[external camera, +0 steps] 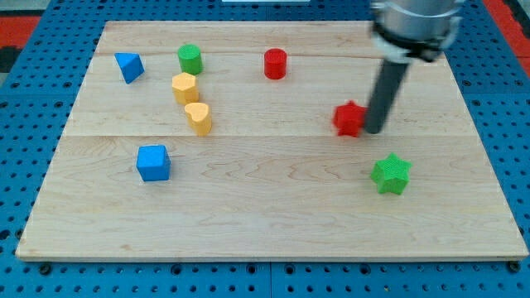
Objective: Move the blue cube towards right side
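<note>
The blue cube [153, 162] sits in the lower left of the frame on the wooden desk [273, 223], standing alone with open board around it. Above it, toward the frame's upper left, a yellow heart-shaped block [199, 117] lies just below a yellow block [185, 87] of rounded, roughly hexagonal form; the two are close, nearly touching. A green cylinder-like block [190, 59] stands just above those, and a blue triangular block [129, 66] lies to its left, near the desk's upper left corner. A red cylinder [275, 63] stands at the upper middle.

Well apart from the blue cube, in the frame's right half, my tip [374, 130] rests at the right edge of a red star-shaped block [349, 119], touching it or very nearly so. A green star [391, 174] lies below and slightly right of the tip. The arm carries no end effector that opens or closes, only the dark rod coming down from the frame's top right.
</note>
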{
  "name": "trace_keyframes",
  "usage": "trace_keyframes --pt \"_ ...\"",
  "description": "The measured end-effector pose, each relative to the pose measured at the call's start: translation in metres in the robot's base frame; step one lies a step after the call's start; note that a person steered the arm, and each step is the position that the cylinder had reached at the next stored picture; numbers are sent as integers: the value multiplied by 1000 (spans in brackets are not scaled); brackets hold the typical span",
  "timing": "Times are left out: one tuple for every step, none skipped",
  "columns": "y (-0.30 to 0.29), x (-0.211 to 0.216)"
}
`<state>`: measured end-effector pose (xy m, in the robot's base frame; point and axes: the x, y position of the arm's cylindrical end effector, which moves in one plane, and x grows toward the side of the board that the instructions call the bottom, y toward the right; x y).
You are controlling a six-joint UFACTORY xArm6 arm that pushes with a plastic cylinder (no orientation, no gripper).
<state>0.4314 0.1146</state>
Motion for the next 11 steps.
trace_keyframes --pt "-99 -1" --pt "-108 17" --pt "-165 90" --pt "-236 133" --pt "-259 152" --pt "-300 144" --pt "-338 108" --pt "-332 81" --pt "-295 72" --pt "-244 61" --pt "-202 37"
